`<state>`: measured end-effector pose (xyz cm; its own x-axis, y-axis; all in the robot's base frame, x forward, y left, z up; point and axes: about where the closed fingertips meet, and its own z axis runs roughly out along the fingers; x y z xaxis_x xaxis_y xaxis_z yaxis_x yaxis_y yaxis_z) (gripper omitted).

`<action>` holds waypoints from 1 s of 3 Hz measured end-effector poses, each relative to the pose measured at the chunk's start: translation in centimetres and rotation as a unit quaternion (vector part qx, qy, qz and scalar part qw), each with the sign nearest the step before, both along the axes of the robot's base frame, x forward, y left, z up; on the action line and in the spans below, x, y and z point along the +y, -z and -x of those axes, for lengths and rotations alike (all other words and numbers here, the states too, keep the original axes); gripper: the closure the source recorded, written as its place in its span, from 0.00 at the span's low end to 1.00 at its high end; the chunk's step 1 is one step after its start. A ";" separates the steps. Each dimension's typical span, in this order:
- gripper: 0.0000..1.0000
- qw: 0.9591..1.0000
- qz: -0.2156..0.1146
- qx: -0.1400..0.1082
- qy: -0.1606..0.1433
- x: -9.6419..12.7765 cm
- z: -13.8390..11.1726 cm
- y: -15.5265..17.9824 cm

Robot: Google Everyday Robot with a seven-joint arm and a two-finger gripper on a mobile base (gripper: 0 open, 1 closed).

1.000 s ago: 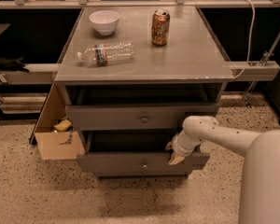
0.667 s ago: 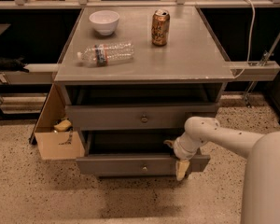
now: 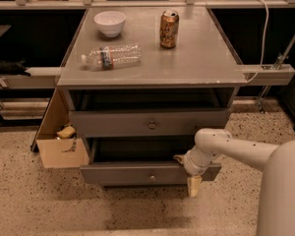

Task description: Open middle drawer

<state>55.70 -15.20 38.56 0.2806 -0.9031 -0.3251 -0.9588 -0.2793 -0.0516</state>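
At lower front | middle drawer (image 3: 137,173) part open, slid out slightly further than a second ago | my gripper (image 3: 189,167) at its upper right edge, grip state I cannot tell | pull is paused; more travel wanted | upper drawer (image 3: 113,124) unmoved

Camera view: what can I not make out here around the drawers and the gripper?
- gripper, at the right end of the middle drawer: its hold, hidden by the arm.
- middle drawer: its inside, dark under the upper drawer.
- can: its label, blurred.
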 end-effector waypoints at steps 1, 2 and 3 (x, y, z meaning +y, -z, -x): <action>0.17 0.999 0.014 0.028 -0.002 -0.7 4.2 0.7; 0.41 0.999 0.018 0.034 -0.001 -1.1 5.3 0.4; 0.64 0.999 0.021 0.030 0.006 -1.5 5.7 0.0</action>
<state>49.99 -16.72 38.51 0.2515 -0.9195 -0.3021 -0.9629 -0.2694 0.0183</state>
